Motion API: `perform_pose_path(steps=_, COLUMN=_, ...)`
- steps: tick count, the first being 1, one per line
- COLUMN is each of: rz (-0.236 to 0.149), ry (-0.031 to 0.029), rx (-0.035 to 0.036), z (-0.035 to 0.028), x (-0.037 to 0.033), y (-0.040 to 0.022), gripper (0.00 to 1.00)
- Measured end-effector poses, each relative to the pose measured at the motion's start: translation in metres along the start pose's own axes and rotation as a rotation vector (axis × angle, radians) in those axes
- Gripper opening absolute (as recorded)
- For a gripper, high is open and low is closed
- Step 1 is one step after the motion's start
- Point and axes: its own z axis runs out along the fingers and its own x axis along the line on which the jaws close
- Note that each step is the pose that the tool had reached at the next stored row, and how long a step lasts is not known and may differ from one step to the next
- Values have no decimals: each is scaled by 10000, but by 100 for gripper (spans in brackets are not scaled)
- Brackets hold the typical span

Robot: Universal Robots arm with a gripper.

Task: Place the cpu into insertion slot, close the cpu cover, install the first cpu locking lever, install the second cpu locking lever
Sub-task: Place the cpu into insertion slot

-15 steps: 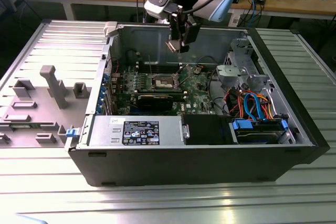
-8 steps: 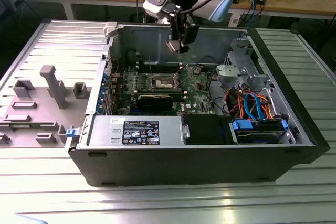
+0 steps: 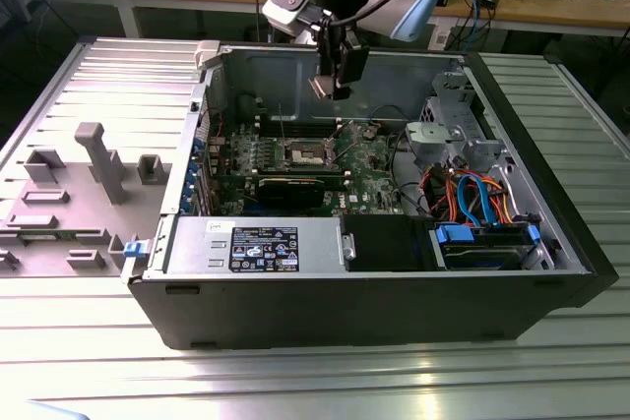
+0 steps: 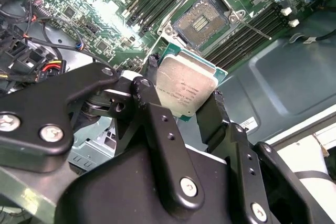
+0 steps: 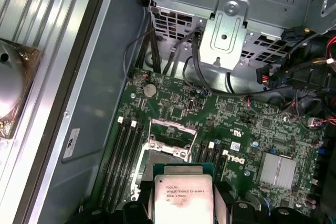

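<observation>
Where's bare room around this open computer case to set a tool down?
Free: the ribbed table on the near side of the case and at the exterior view's right of it. Crowded: the grey fixture at the exterior view's left, the cables inside, and the insertion slot below the gripper holding the cpu.

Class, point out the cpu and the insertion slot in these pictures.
cpu (image 4: pixel 187 88): second wrist view, middle of its silvery metal top.
insertion slot (image 4: pixel 201 23): second wrist view, middle of its dark pin field.
</observation>
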Motion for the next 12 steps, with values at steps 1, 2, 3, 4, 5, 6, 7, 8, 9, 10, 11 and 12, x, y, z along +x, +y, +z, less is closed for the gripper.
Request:
perform_pose_path(steps=1, rz=-1, ry=3, rx=7, z=2, x=0, y=-1, gripper=54)
perform_pose_path(steps=2, rz=1, ry=6, rx=21, z=4, x=1, y=-3, gripper=54)
perform_pose_path(steps=3, rz=2, ry=8, rx=25, z=7, x=1, y=-5, gripper=54)
perform_pose_path(steps=4, rz=2, ry=9, rx=28, z=9, x=2, y=-7, gripper=54)
perform_pose_path(steps=5, rz=7, ry=8, rx=30, z=11, x=3, y=-13, gripper=54)
perform_pose_path(steps=6, rz=14, ry=8, rx=31, z=12, x=5, y=-17, gripper=54)
perform_pose_path(steps=7, rz=30, ry=8, rx=32, z=14, x=6, y=-21, gripper=54)
perform_pose_path(steps=8, rz=58, ry=6, rx=34, z=14, x=7, y=-27, gripper=54)
perform_pose_path(steps=9, rz=81, ry=4, rx=34, z=14, x=9, y=-32, gripper=54)
perform_pose_path(steps=10, rz=96, ry=3, rx=33, z=15, x=9, y=-34, gripper=54)
perform_pose_path(steps=11, rz=97, ry=3, rx=33, z=15, x=9, y=-34, gripper=54)
perform_pose_path(steps=12, rz=114, ry=2, rx=32, z=15, x=9, y=-34, gripper=54)
